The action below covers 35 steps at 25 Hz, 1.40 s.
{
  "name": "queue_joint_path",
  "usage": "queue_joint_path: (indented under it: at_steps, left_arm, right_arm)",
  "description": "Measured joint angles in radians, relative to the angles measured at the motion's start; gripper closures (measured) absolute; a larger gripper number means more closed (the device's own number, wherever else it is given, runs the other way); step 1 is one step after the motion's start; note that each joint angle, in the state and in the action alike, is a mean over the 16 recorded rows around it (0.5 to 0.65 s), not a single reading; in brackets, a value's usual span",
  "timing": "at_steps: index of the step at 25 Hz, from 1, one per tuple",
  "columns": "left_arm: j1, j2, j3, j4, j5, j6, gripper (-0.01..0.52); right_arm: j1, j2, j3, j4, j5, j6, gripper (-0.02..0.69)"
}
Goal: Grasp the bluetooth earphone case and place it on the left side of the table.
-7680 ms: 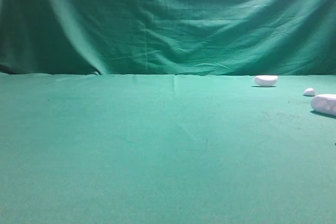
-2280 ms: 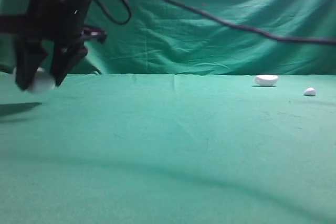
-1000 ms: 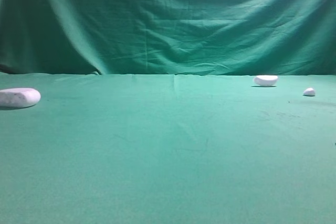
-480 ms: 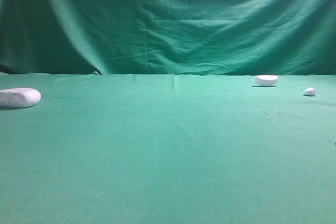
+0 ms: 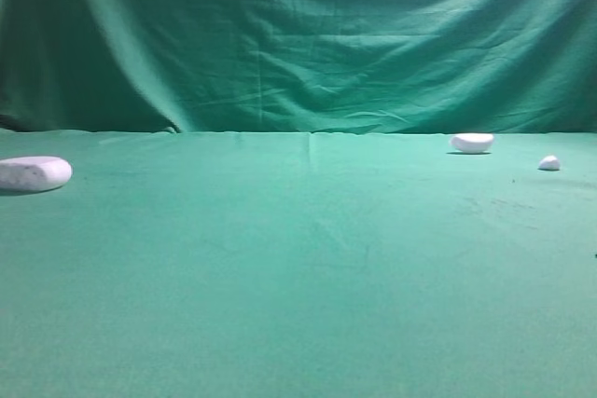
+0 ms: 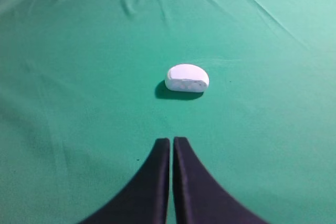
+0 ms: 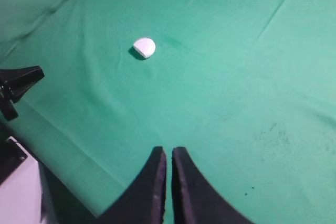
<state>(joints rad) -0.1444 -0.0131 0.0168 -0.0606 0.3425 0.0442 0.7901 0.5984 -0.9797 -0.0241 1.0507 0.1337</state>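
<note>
Bluetooth earphone case (image 5: 34,173) is seen lying flat at the far left edge of the table (image 5: 298,277) in the exterior high view, resting on the green cloth with no gripper near it. A smaller white half-oval lump (image 5: 472,143) is set on the right side, close to the far edge of the table, and a tiny white pebble-like piece (image 5: 549,163) is placed further right and slightly nearer. A wrinkled green backdrop curtain (image 5: 298,39) is draped behind the table. In the left wrist view, the left gripper (image 6: 171,141) is shown with its black fingers pressed together, nothing held between them, and the bluetooth earphone case is seen on the cloth ahead of the tips, apart from them. In the right wrist view, the right gripper (image 7: 168,151) is likewise shown closed and empty, with the small pebble-like piece (image 7: 144,48) lying well beyond it.
</note>
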Motion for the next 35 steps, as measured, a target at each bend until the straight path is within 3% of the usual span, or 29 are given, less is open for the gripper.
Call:
queue_joint_path:
  at_steps: [9,19,27,35]
  left_arm:
    - [0.0,0.0,0.0,0.0,0.0,0.0,0.514]
    - [0.0,0.0,0.0,0.0,0.0,0.0,0.514]
    - [0.0,0.0,0.0,0.0,0.0,0.0,0.514]
    - [0.0,0.0,0.0,0.0,0.0,0.0,0.514]
  right_arm:
    - [-0.106,-0.294,0.331,-0.035,-0.213,-0.08,0.665]
    - [-0.446,-0.526,0.73,-0.029,-0.481,-0.088,0.665]
    - [-0.645,-0.604,0.917,0.004,-0.569,-0.088,0.665]
    - [-0.687,-0.611,0.99,0.011,-0.624,-0.089,0.665]
